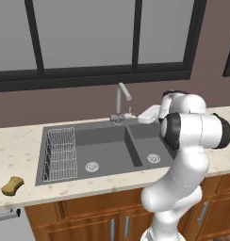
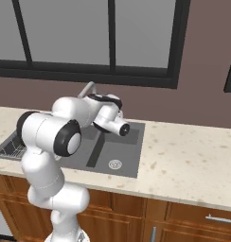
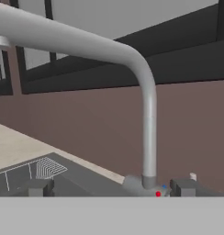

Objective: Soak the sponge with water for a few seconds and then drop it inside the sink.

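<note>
Fingers [image 3: 109, 188] apart, empty, near slim silver faucet [image 1: 120, 101]. No water runs. Yellow-brown bean-shaped sponge [image 1: 12, 185] lies untouched on the counter; every step remains.

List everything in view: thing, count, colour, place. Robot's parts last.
sponge: one, yellow-brown, on the counter left of the sink.
sink: one, dark grey, two basins, set in the counter under the window.
drains: two, silver, one in each basin floor.
wire rack: one, pale wire, at the left side of the left basin.
faucet: one, silver, behind the sink's middle; no stream visible.
counter: one, speckled beige, along the wall.
cabinets: brown wood, silver handles, under the counter.
window: one, dark frame, above the sink.
arm: one, white with dark joints, in front of the right basin.
gripper: one, dark tips, open, facing the faucet's base.
</note>
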